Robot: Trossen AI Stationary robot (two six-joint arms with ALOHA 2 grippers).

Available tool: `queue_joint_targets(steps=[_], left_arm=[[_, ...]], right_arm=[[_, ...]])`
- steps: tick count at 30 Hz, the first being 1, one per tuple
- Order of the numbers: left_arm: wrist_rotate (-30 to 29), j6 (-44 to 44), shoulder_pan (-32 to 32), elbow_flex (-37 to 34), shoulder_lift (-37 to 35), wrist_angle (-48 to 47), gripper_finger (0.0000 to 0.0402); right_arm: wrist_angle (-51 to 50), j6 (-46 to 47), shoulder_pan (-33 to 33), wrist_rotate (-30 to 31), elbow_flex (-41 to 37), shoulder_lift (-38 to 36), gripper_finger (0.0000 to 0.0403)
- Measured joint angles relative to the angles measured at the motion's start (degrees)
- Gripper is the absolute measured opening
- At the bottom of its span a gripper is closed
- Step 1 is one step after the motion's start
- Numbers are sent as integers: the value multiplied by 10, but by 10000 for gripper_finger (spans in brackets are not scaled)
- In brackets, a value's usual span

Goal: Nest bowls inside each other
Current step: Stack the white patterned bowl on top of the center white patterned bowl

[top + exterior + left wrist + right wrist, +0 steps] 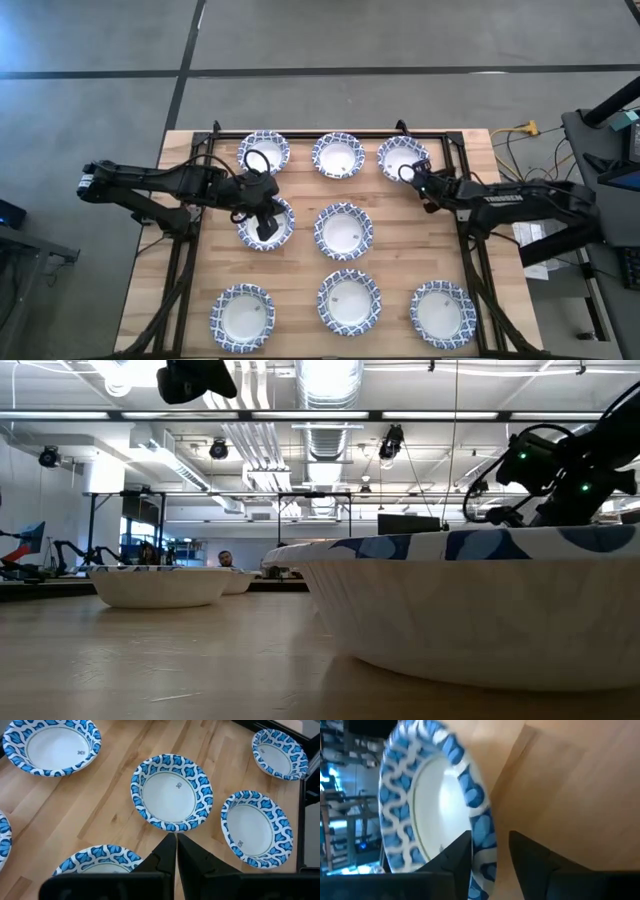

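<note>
The right gripper sits at the far-right bowl, its parted fingers astride the blue-patterned rim, one inside and one outside, not visibly clamped yet. That bowl lies right of the far-middle bowl. The left gripper, clenched empty, hovers over the middle-left bowl.

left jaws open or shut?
Shut. Left gripper hovers over the middle-left bowl; its fingers meet with no gap, holding nothing.
</note>
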Motion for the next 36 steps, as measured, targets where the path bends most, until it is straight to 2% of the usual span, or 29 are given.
queue_joint_targets(steps=[9, 17, 25, 28, 31, 34, 36], left_arm=[[10, -1, 0, 0, 0, -1, 0], [10, -1, 1, 0, 0, -1, 0], [10, -1, 1, 0, 0, -1, 0], [10, -1, 1, 0, 0, -1, 0], [10, -1, 1, 0, 0, -1, 0], [10, 1, 1, 0, 0, 0, 0], [10, 3, 1, 0, 0, 1, 0]], right_arm=[[81, -66, 0, -8, 16, 48, 17], [87, -110, 0, -8, 19, 4, 10], [83, -256, 7, -10, 56, -112, 9], [81, -339, 16, -56, 79, -159, 9], [64, -404, 31, -146, 110, -186, 9], [12, -429, 58, -227, 158, -192, 9], [-46, -439, 80, -258, 196, -183, 9]])
